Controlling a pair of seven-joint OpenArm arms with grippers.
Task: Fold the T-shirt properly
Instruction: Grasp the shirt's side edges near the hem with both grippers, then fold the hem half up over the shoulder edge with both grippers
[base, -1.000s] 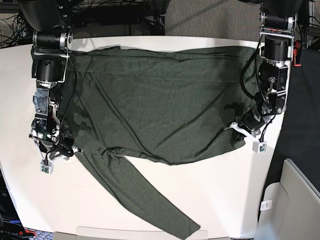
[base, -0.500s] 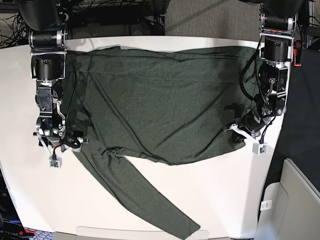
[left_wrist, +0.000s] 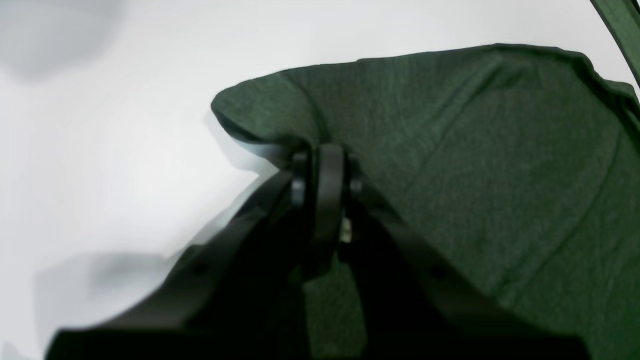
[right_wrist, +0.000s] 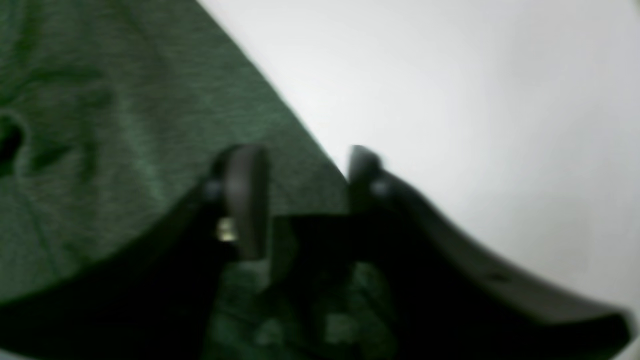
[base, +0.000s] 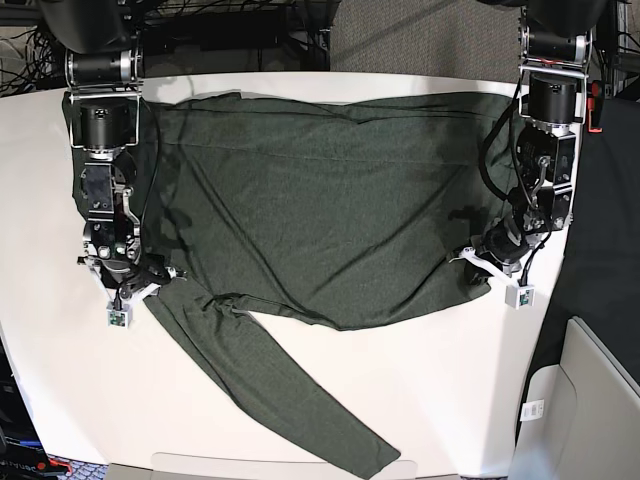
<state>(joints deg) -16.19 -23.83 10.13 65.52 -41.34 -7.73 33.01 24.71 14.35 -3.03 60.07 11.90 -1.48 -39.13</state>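
Meanwhile, a dark green T-shirt (base: 320, 200) is lying spread across a white table (base: 40, 360), one long sleeve (base: 270, 385) trailing off toward the near edge. The left gripper (left_wrist: 325, 175) is clamping a raised corner of the shirt between its closed jaws, the fabric bunching just ahead of the tips and spreading away to the gripper's right in the left wrist view, bare table lying to its left. The right gripper (right_wrist: 300, 180) is hovering over the shirt's edge with its jaws parted and nothing between them: one fingertip (right_wrist: 245, 195) is sitting over the cloth, the other over the white surface. In the base view, it is standing beside the point where the sleeve meets the body.
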